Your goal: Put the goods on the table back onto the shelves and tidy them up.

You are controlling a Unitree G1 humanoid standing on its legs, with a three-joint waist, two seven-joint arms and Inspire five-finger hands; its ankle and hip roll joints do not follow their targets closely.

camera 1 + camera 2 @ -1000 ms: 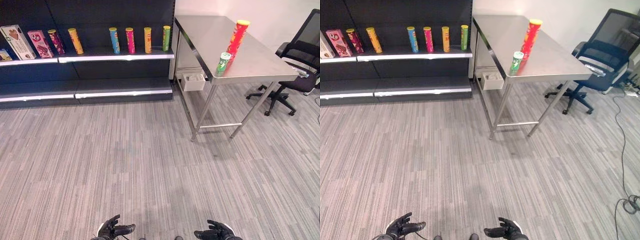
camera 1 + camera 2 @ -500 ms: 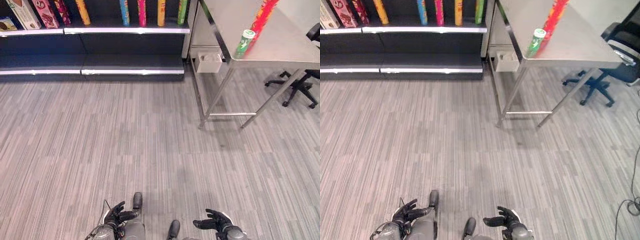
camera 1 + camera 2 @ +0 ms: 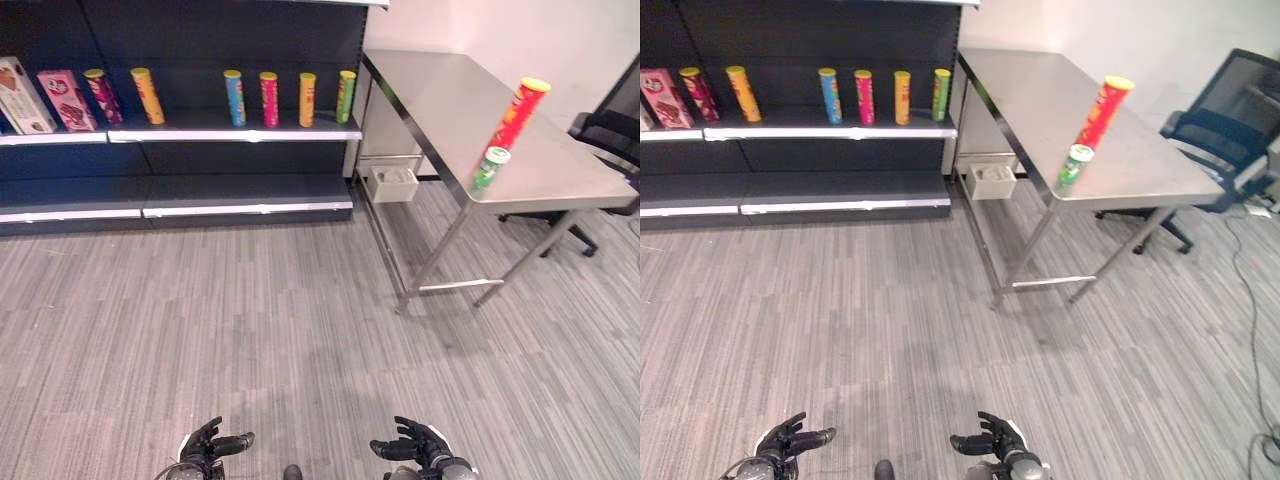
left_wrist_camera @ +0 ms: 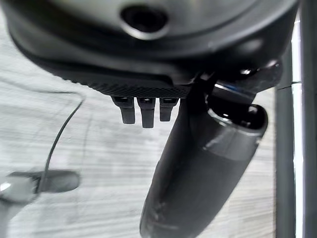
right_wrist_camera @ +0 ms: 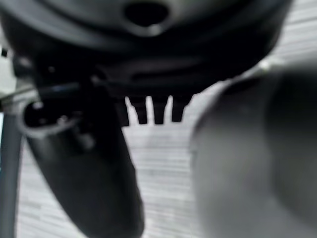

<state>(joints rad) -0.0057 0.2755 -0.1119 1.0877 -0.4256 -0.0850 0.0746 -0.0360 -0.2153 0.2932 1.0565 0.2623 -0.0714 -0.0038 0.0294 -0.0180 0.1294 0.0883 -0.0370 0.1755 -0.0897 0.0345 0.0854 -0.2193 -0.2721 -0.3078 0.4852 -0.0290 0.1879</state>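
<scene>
Both robot hands, left and right, hang empty, fingers relaxed. Approach the steel worktop squarely; take the short green can first, clear of the tall red tube.

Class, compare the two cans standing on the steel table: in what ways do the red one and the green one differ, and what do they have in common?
The red can is much taller than the green can. The red can has a yellow lid; the green can's lid is pale. The green can stands nearer the table's front edge, the red can just behind it. Shared: both are upright, round tubes, close together on the same end of the table, neither yet on the shelf.
</scene>
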